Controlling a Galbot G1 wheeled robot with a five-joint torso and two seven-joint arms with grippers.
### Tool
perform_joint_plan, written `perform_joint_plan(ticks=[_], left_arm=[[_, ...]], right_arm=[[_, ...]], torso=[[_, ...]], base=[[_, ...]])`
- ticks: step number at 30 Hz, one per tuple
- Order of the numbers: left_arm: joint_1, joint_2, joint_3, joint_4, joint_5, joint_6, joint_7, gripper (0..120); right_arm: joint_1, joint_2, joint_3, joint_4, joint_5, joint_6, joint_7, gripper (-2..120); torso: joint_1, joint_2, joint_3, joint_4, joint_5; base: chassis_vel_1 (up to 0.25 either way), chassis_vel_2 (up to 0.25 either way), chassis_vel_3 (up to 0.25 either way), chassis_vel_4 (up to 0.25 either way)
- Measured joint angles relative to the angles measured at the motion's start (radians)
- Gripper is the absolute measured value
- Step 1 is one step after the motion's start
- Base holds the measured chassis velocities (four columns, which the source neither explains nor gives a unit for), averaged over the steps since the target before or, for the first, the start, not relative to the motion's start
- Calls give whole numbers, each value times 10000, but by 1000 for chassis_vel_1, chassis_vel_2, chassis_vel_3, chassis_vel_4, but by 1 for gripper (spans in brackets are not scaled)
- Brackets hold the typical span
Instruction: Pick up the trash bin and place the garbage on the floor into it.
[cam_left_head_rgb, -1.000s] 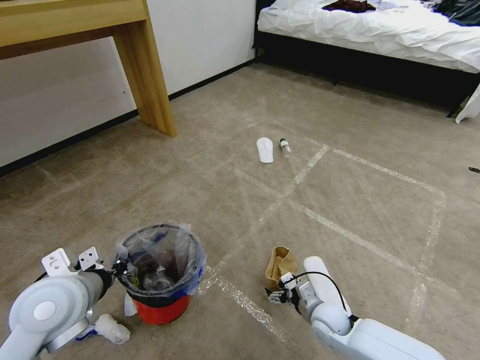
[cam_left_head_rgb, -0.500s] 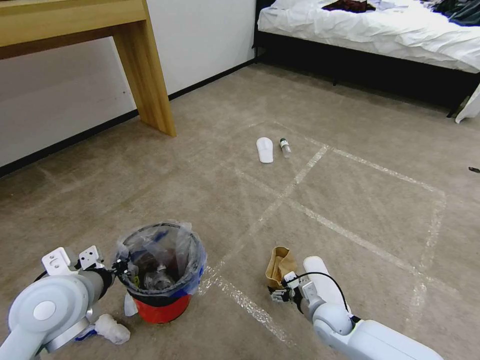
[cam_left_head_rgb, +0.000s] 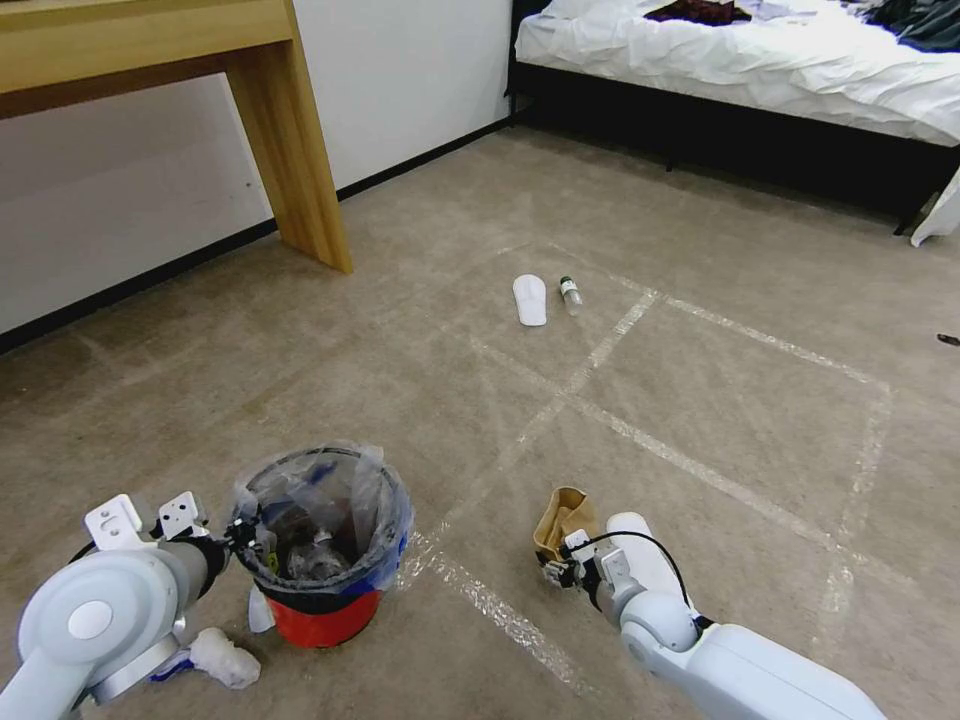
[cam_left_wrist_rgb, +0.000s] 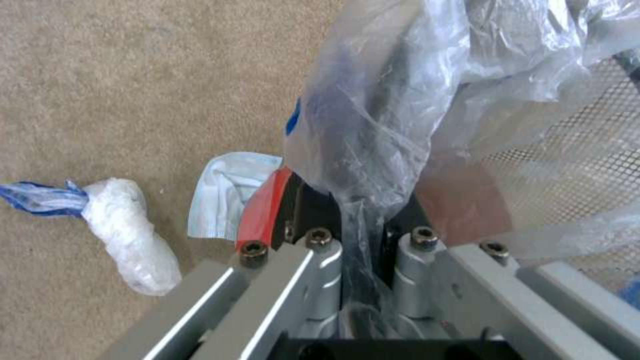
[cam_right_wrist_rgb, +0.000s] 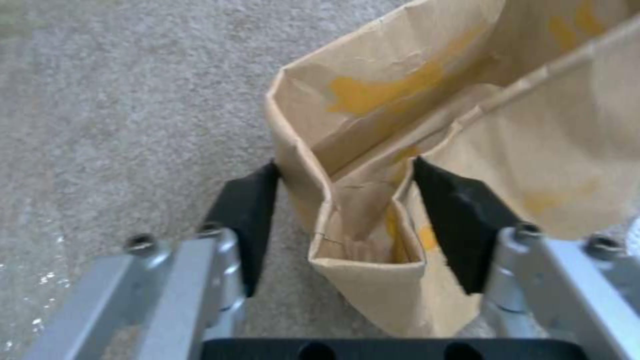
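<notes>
Your right gripper (cam_right_wrist_rgb: 343, 220) has its fingers wide, one on each side of the brown paper bag (cam_right_wrist_rgb: 427, 150) on the floor (cam_left_head_rgb: 700, 380). The bag looks light and soft, so take its folded edge. Your left gripper (cam_left_wrist_rgb: 363, 235) is clamped on the rim of the trash bin (cam_left_head_rgb: 325, 610).

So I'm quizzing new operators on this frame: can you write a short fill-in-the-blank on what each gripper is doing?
1. The left gripper is shut on the rim of the ____.
2. The right gripper straddles a brown paper ____.
3. The right gripper's fingers are ____.

Missing words: trash bin; bag; open
</notes>
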Motion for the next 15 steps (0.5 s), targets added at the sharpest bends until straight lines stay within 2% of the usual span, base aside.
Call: perform_joint_plan(ticks=[2,3,8,9,11,15], left_arm=[[-31,25,19,41,-12,-1,0,4],[-31,25,19,41,-12,-1,0,4],[-34,31,20,51,-19,-1,4,4],[-34,31,20,51,-19,-1,4,4],[-42,32,20,50,-20,-2,9,4],[-32,28,16,51,-20,-1,26,4]], right_arm=[[-2,38,-18,-35,-40,29,-27,37],[-2,38,-18,-35,-40,29,-27,37],[-18,65,-18,-9,-48,82,-30,17],[-18,65,-18,-9,-48,82,-30,17],[20,100,-18,31,-38,84,-16,6],[95,116,-19,82,10,82,-2,0]], torso=[[0,0,0,0,0],[0,0,0,0,0],[0,0,0,0,-1],[0,0,0,0,-1],[0,0,0,0,0],[0,0,0,0,0]], base=[[0,0,0,0],[0,0,0,0],[0,0,0,0],[0,0,0,0],[0,0,0,0],[0,0,0,0]])
